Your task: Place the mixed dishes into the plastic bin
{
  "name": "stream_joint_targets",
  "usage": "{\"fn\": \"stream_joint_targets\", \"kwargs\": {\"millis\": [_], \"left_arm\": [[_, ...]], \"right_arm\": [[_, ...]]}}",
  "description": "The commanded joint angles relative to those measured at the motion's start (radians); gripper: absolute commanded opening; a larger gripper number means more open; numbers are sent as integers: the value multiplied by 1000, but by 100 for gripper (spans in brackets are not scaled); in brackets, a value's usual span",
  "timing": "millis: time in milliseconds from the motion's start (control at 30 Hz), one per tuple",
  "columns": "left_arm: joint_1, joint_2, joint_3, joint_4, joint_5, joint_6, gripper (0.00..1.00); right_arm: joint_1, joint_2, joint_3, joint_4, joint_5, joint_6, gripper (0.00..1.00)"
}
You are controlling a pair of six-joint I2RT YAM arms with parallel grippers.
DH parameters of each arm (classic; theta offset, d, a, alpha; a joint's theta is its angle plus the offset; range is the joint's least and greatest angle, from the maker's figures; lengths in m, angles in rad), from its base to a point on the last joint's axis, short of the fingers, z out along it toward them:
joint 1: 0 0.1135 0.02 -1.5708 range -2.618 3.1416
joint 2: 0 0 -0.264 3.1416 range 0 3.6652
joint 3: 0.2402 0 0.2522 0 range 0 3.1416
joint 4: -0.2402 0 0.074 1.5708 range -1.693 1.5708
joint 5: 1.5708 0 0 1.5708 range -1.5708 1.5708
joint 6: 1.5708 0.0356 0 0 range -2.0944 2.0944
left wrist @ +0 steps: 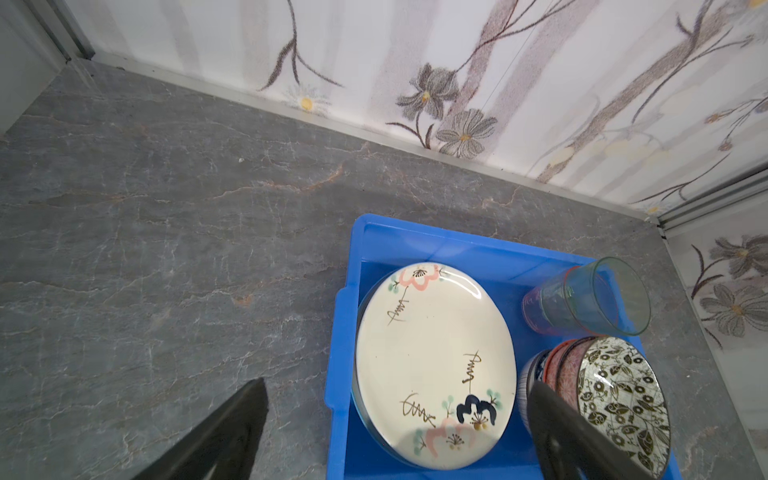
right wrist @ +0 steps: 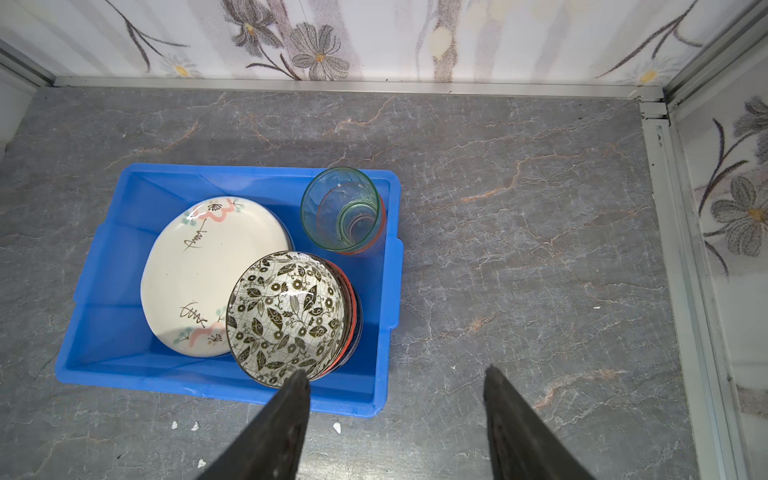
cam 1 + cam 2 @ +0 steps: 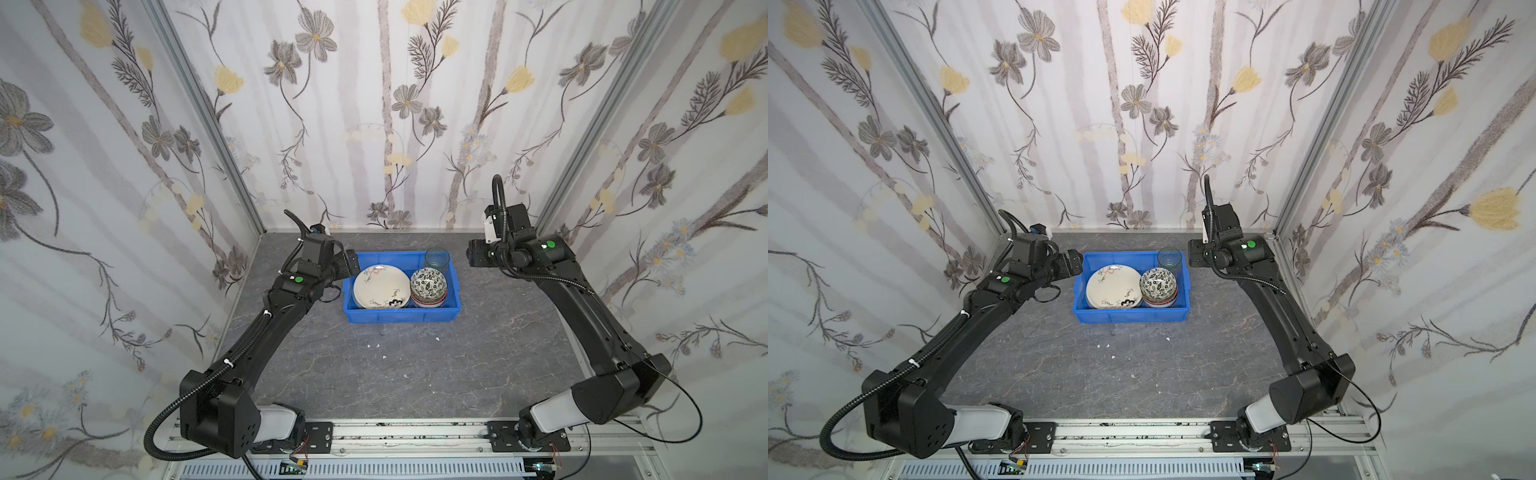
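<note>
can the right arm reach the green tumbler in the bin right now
Probably yes: the right hand is open and empty beside the corner of the blue bin where the green tumbler stands upright, clear above. Only the bowl stack crowds one side.

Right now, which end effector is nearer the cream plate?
Left. Left end effector: at the bin rim beside the cream plate. Right end effector: outside the bin's opposite side.

Blue bin (image 3: 399,316), cream floral plate (image 3: 380,286), black-white leaf bowl (image 3: 428,282), green tumbler (image 3: 436,259).
</note>
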Motion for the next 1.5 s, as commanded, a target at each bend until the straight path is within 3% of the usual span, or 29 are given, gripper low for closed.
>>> {"fn": "stream_joint_targets", "kwargs": {"millis": [0, 133, 200, 400, 500, 700, 833, 900, 1067, 1133, 1233, 1467], "left_arm": [[28, -24, -49, 207, 65, -11, 100], [44, -60, -96, 275, 98, 2, 100], [46, -72, -119, 298, 85, 16, 100], [44, -155, -215, 397, -43, 42, 100], [46, -225, -342, 575, -51, 152, 100], [46, -308, -636, 1000, -108, 257, 100], [58, -262, -678, 1024, -194, 378, 100], [93, -239, -684, 1026, -108, 445, 100], [211, -156, -787, 1224, -14, 388, 100], [230, -122, -844, 1337, -18, 439, 100], [260, -86, -855, 1340, -17, 408, 100], [281, 15, -863, 1370, 3, 366, 100]], "right_arm": [[-2, -82, -77, 72, 31, 6, 67], [-3, -187, -220, 145, 35, 24, 74], [-4, -225, -275, 175, 27, 31, 85], [-5, -290, -382, 195, 41, 39, 100], [-5, -327, -430, 223, 46, 40, 100], [-4, -398, -508, 282, 103, 60, 100], [-6, -451, -588, 366, 104, 49, 100], [-6, -459, -618, 402, 112, 33, 100], [-9, -490, -704, 533, 101, -13, 100], [-12, -504, -731, 566, 158, -18, 100], [-17, -529, -813, 668, 245, -62, 100], [-42, -646, -1141, 1155, 278, -147, 100]]}}
